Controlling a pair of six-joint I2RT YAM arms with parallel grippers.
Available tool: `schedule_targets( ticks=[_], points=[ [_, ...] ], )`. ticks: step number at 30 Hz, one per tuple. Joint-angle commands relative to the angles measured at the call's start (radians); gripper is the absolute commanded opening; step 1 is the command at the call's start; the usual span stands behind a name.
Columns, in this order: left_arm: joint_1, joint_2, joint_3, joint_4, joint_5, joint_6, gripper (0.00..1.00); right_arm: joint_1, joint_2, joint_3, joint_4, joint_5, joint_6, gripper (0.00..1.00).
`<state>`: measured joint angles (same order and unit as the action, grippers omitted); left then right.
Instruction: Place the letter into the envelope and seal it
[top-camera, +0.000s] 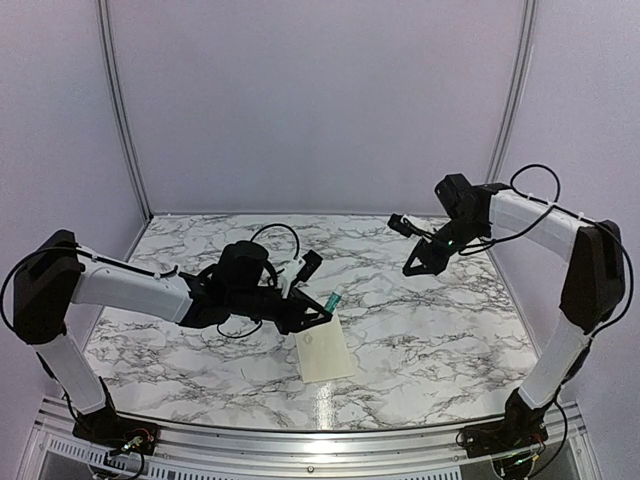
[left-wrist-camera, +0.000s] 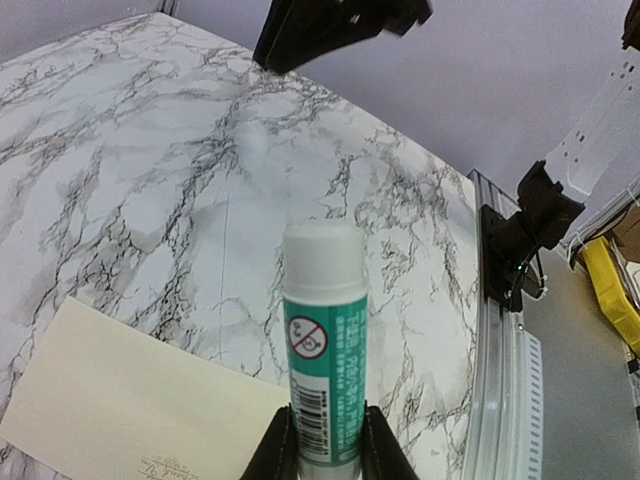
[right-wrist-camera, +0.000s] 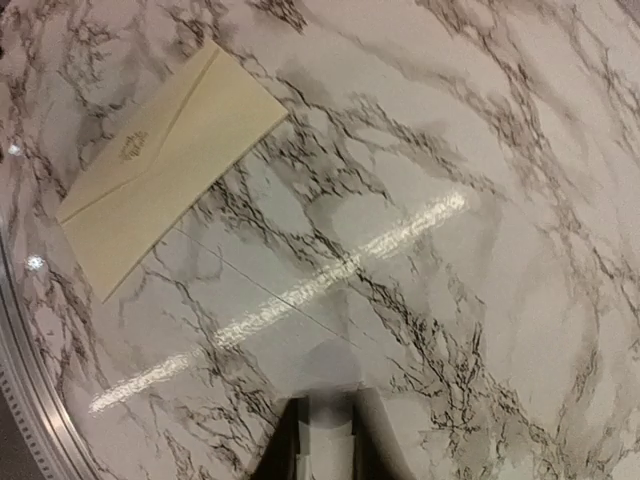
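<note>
Envelope (top-camera: 322, 350), cream and long, lies flat on the marble-patterned table (top-camera: 450, 340) near its front edge, roughly midway between the two arm bases. Just beyond its far end, the left arm stretches low from the left side toward the centre. The left gripper (top-camera: 322, 310) is clamped on a glue stick (top-camera: 331, 300) held above the table, just past the envelope's far corner. The left wrist view shows the black fingers (left-wrist-camera: 275, 455) pinching the base of the stick, which has a white top. Its green label carries a red crossed-out circle and a barcode, with small print too fine to read. Farther back and to the right, the right arm arches high with its elbow up. The right gripper (top-camera: 412, 265) hangs in the air, pointing down and left, well apart from the envelope. The right wrist view shows the envelope's flap side, with the pointed flap folded down and a small gold ornament (right-wrist-camera: 132, 147) too small to read. In that view the right fingers sit near together with a pale blur between them, so whether they grasp anything cannot be told.
</note>
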<state>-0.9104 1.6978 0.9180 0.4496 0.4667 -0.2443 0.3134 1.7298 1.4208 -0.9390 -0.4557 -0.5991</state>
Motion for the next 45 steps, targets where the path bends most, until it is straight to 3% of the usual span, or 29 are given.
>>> schedule_targets(
  ticks=[1,6,10,14,20,27,36,40,45],
  points=[
    [0.005,0.039,0.072,-0.135,0.011,0.096,0.14,0.011,-0.059,0.071,-0.095,-0.323,0.001,0.03],
    [-0.001,0.063,0.144,-0.245,0.002,0.161,0.13,0.024,-0.056,0.112,-0.153,-0.475,-0.033,0.03],
    [-0.004,0.077,0.197,-0.345,-0.064,0.205,0.11,0.031,-0.039,0.109,-0.134,-0.456,-0.036,0.03],
    [0.014,0.027,0.115,-0.278,-0.120,0.204,0.10,0.030,-0.026,0.081,-0.104,-0.421,-0.041,0.07],
    [0.024,-0.020,0.075,-0.264,-0.124,0.194,0.10,0.030,-0.063,0.061,-0.050,-0.391,-0.050,0.25],
    [0.059,-0.090,0.045,-0.252,-0.186,0.181,0.10,0.052,-0.130,0.045,-0.027,-0.380,-0.095,0.29],
    [0.174,-0.231,-0.004,-0.250,-0.256,0.105,0.10,0.355,-0.153,0.011,0.005,-0.237,-0.180,0.30],
    [0.244,-0.295,-0.026,-0.268,-0.280,0.041,0.11,0.530,-0.064,0.066,0.015,-0.110,-0.167,0.29],
    [0.327,-0.372,-0.006,-0.393,-0.379,-0.003,0.11,0.714,0.098,0.214,-0.007,-0.055,-0.124,0.29]
  ],
)
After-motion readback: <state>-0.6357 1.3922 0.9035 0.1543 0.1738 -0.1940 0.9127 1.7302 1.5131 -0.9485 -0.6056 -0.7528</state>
